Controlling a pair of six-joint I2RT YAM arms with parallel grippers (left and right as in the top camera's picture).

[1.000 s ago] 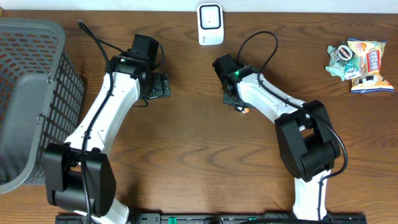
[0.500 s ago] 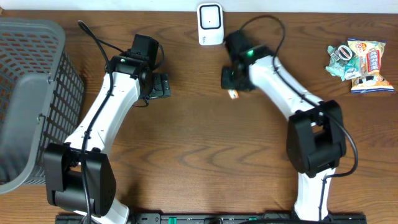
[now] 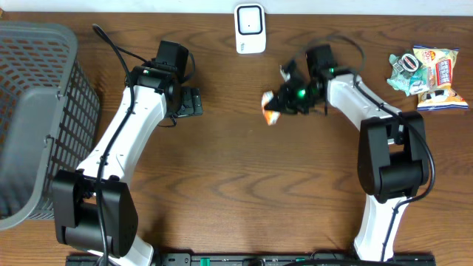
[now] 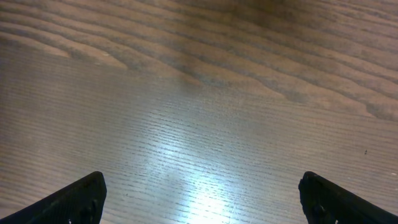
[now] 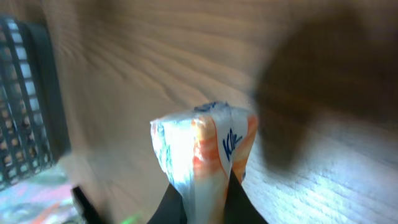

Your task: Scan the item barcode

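Item: orange-and-white snack packet (image 3: 270, 109), pinched at one end by the right gripper (image 3: 284, 103), jaws clamped narrow on it; long axis runs straight out ahead of the fingers.
Scanner (image 3: 250, 28): ahead of that gripper and off to one side, well apart.
Left gripper (image 3: 194, 102): spread wide, empty.

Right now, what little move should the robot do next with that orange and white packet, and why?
I'd guess: open the right gripper and let the snack packet drop onto the table. The right end effector is shut on the snack packet's end, and it hangs apart from the scanner, off to one side, so its barcode probably can't be read there.
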